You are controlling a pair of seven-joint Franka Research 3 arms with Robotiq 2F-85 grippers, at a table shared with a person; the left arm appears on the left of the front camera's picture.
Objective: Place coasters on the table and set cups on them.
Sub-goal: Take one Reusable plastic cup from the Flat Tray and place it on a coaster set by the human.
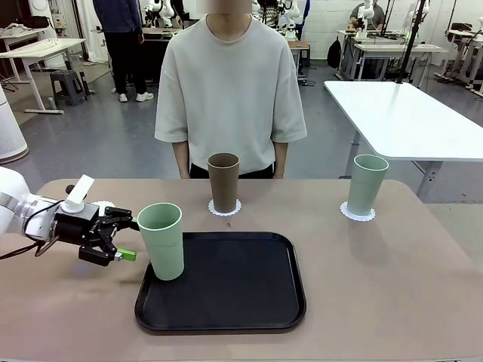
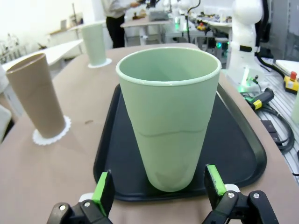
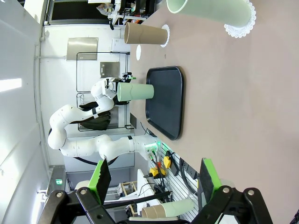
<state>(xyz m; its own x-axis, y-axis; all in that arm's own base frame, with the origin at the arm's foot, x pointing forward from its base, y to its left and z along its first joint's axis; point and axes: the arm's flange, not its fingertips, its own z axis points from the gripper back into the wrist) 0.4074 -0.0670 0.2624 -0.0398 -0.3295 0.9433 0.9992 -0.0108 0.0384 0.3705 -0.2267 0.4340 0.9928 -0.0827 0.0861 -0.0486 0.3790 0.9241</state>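
A pale mint cup (image 1: 160, 240) stands upright at the left edge of the black tray (image 1: 226, 317). My left gripper (image 1: 121, 237) is open just left of it. In the left wrist view its green pads (image 2: 103, 191) flank the base of this cup (image 2: 169, 116) without pressing it. A brown cup (image 1: 223, 182) stands on a white coaster (image 1: 224, 208) beyond the tray. At the right, another mint cup (image 1: 367, 185) stands on its coaster (image 1: 357, 214). A bare coaster (image 3: 138, 52) lies on the table (image 1: 392, 286) behind the left arm. My right gripper (image 3: 154, 186) is open and empty.
A person stands at the far edge of the table, behind the brown cup, with arms down. A white table (image 1: 407, 113) stands at the back right. The tray's middle and right are bare.
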